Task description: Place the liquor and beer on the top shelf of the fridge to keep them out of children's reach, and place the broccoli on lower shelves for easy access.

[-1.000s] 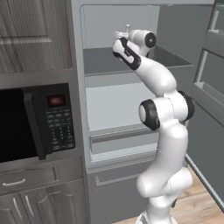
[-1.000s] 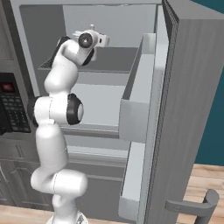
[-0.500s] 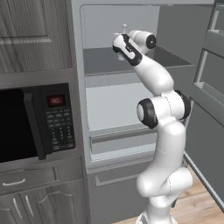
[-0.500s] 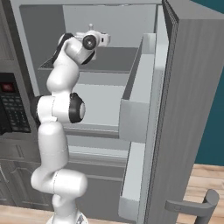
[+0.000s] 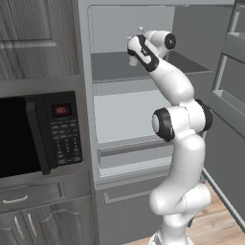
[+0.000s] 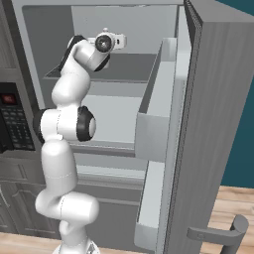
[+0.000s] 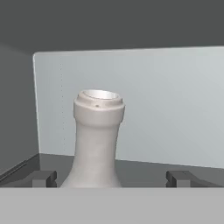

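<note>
Fingers (image 7: pixel 43 178) stand spread wide, one dark tip at each lower corner of the hand view, with the liquor's neck rising between them and touching neither. Compared with a second ago, when the hand looked closer on the bottle at the same spot, the grip has let go. I judge that the liquor now stands by itself on the top shelf, so this part of the task looks done, while the beer and the broccoli are left to fetch.

Largest is the fridge (image 5: pixel 86 119), a tall silver-grey box with a smooth pale interior and its door swung wide. Its top shelf (image 5: pixel 112 67) is a flat, darker grey board running the full width. Below it the lower shelves (image 5: pixel 129 143) are whitish boards with grey front rims. Smallest is the liquor (image 7: pixel 97 135), a matte beige-white bottle, upright, its long neck flaring into a thick ringed lip with a round open mouth.
</note>
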You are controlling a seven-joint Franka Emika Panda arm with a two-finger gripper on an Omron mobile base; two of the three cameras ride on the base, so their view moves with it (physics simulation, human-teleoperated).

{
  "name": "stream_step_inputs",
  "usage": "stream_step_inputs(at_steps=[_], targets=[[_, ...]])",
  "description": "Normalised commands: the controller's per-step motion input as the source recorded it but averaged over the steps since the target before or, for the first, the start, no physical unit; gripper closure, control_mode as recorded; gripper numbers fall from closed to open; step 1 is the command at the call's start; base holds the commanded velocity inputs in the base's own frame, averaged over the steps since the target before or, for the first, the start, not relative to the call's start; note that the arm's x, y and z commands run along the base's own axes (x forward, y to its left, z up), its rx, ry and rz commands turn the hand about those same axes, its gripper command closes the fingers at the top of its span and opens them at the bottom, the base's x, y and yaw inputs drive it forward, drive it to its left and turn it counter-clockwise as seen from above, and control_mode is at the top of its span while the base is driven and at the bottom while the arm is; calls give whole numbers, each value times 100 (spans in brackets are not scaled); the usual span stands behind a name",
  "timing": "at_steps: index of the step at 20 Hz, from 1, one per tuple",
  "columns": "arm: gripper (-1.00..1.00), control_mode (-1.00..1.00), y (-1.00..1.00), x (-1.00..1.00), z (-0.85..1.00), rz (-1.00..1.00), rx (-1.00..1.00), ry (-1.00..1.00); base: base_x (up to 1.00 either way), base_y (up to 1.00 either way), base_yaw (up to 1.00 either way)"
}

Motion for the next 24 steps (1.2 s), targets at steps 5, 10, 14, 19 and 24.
stream_step_inputs(at_steps=[5,10,14,19,24], targets=[[-100,-100,-6,-28,0,0,-10,12,0,0,0],[-100,-100,-6,-42,-6,0,-7,15,0,0,0],[-100,-100,7,-12,-4,0,-8,3,0,0,0],[-100,-100,33,18,0,0,-4,0,0,0,0],[-100,-100,35,40,0,0,0,0,0,0,0]])
